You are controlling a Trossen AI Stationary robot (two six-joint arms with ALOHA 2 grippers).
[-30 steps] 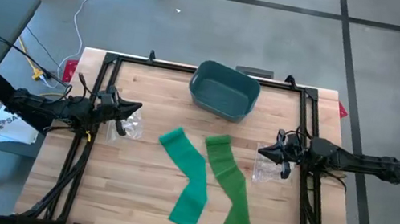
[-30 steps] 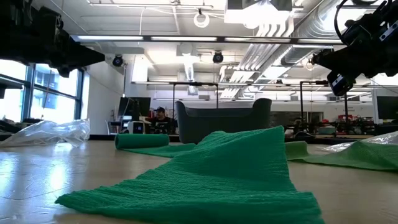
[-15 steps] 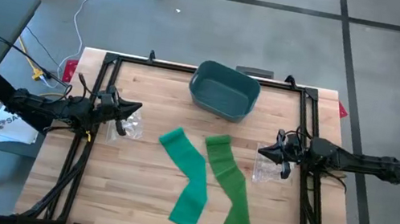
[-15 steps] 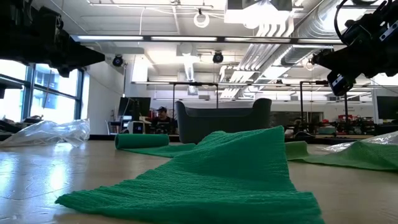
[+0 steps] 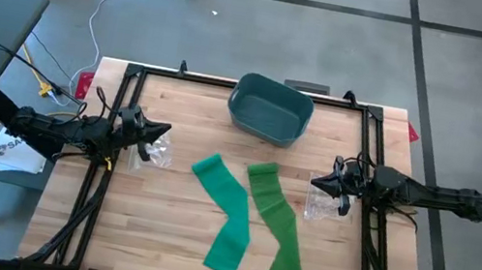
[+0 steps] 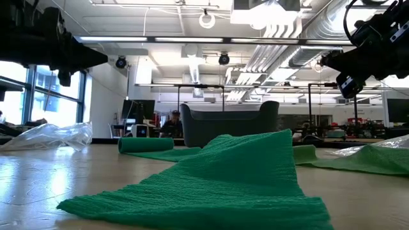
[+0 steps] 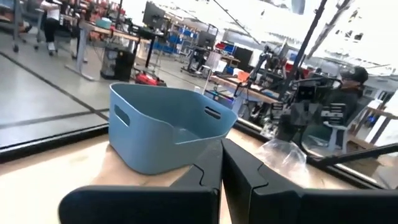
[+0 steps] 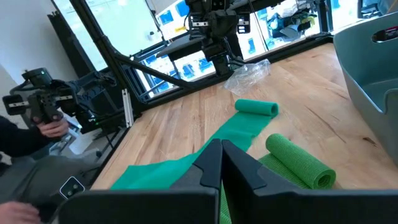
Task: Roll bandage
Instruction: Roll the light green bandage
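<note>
Two green bandages lie as strips on the wooden table. The left bandage (image 5: pixel 223 213) and the right bandage (image 5: pixel 275 234) each end in a small roll at the far end: left roll (image 8: pixel 257 107), right roll (image 8: pixel 300 160). My left gripper (image 5: pixel 166 129) hovers shut at the table's left side, pointing level toward the middle. My right gripper (image 5: pixel 315 180) hovers shut at the right side, level, facing the bandages. Both are above the table and hold nothing. In the low view the nearer strip (image 6: pixel 217 179) humps up off the wood.
A blue-grey bin (image 5: pixel 270 109) stands at the far middle of the table. A clear plastic bag (image 5: pixel 156 152) lies under the left gripper, another (image 5: pixel 322 206) under the right. A black frame (image 5: pixel 134 73) runs along the table's edges. People show in the room beyond.
My left gripper has rolled a little about its own pointing line, staying in place and shut. The bandages and my right gripper have kept still.
</note>
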